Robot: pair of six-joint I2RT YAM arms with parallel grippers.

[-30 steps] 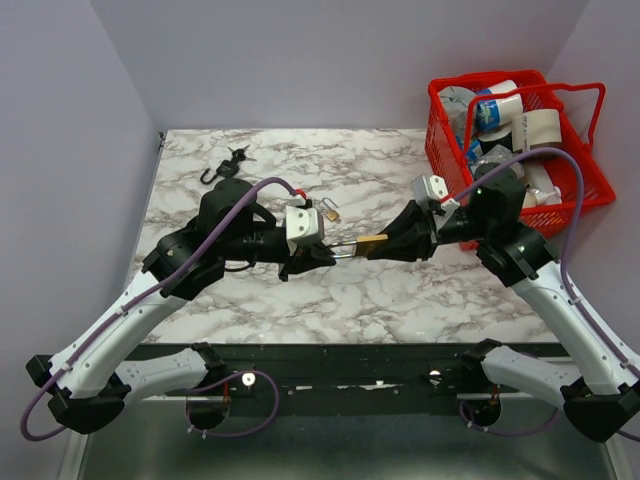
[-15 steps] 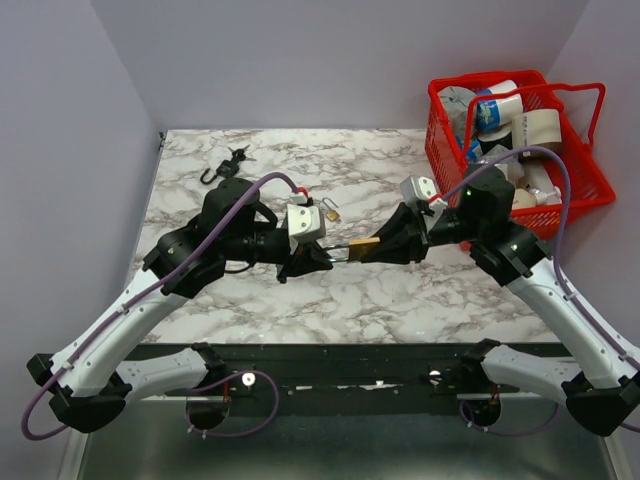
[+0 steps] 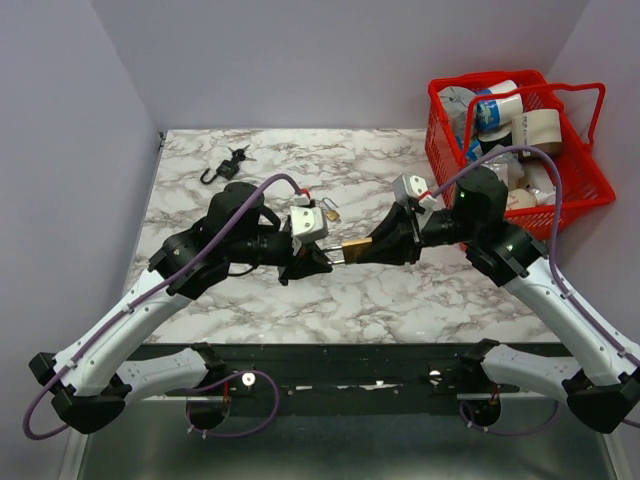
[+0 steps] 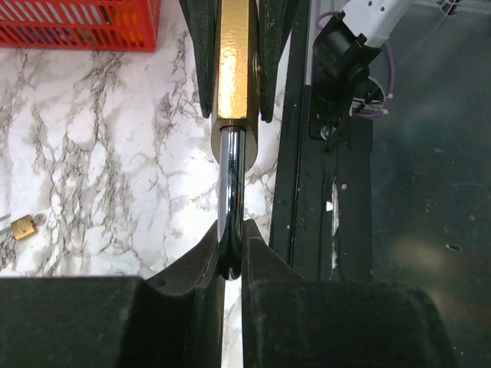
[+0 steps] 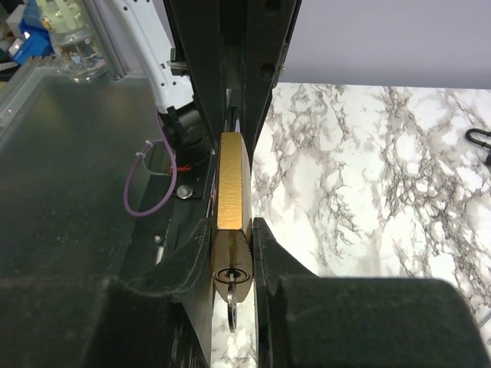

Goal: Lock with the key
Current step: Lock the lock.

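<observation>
Spanning the marble-patterned desk (image 3: 400,300), the two arms meet at its middle, with a red basket (image 3: 598,185) of bottles and rolls at the far right corner. Over the last second the right arm has swung inward and the gap between the hands has narrowed. The bare steel that showed between them is now much shorter.

The right hand (image 3: 372,247) is clamped on the flat sides of the large brass padlock (image 3: 356,245), its fingers only as far apart as the body is thick. The left hand (image 3: 326,256) is nearly closed, pinching the bend of the padlock's chrome shackle (image 4: 230,184). In the left wrist view, the shackle runs straight into the brass body.

Judgement: the hands are pressing the shackle home, so the closing is in hand without turning the key. The turning step has not begun.

A squat black padlock (image 3: 222,172) lies at the far left of the desk. A small brass padlock (image 3: 331,212) lies just beyond the left hand.

The key (image 3: 239,154) is in the keyway of the large brass padlock that the right hand holds. Just behind the black padlock is a tiny bunch of other keys, dark-headed and smaller than either padlock; its blades are too small to make out. In the right wrist view the keyway faces the camera with the key in it. A thin metal loop hangs below; it is the key's head.
</observation>
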